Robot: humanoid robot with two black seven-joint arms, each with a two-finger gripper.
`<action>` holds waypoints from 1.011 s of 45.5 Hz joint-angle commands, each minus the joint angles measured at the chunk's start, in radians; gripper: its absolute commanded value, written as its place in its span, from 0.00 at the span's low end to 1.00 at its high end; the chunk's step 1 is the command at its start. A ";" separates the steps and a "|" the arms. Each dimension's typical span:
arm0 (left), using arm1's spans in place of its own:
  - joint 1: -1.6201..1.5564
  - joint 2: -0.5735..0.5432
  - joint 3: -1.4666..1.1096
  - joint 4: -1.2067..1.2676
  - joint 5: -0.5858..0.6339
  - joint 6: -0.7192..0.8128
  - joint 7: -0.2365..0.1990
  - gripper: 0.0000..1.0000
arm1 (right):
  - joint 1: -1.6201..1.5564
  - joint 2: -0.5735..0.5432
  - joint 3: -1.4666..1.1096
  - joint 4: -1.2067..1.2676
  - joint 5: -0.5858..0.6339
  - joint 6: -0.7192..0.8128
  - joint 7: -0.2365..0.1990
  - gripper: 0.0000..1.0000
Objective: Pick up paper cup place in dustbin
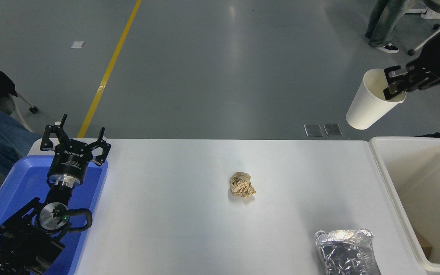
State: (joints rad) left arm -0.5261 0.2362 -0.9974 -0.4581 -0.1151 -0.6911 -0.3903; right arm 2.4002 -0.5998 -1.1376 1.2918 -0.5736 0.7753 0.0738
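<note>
My right gripper [393,82] is shut on the rim of the cream-white paper cup [371,105] and holds it high in the air, tilted, above the table's far right corner. The cup hangs just left of the far end of the large cream-white dustbin [390,183], which stands at the table's right edge. The bin's walls are deep, and a small brown scrap lies at its bottom. My left gripper [75,134] is open and parked over the blue tray at the lower left.
A crumpled brown paper ball [242,184] lies mid-table. A crinkled silver foil container [346,252] sits at the front right, next to the bin. A shallow blue tray [17,191] lies at the left edge. People's legs show at the far right and left.
</note>
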 commanded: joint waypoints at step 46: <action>0.001 0.000 -0.001 0.001 0.000 0.001 -0.001 1.00 | -1.283 -0.296 0.427 -0.718 -0.111 -0.390 0.066 0.00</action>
State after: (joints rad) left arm -0.5248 0.2363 -0.9982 -0.4573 -0.1150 -0.6904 -0.3913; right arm 1.6297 -0.9251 -1.0673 0.7844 -0.6946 0.4984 0.1346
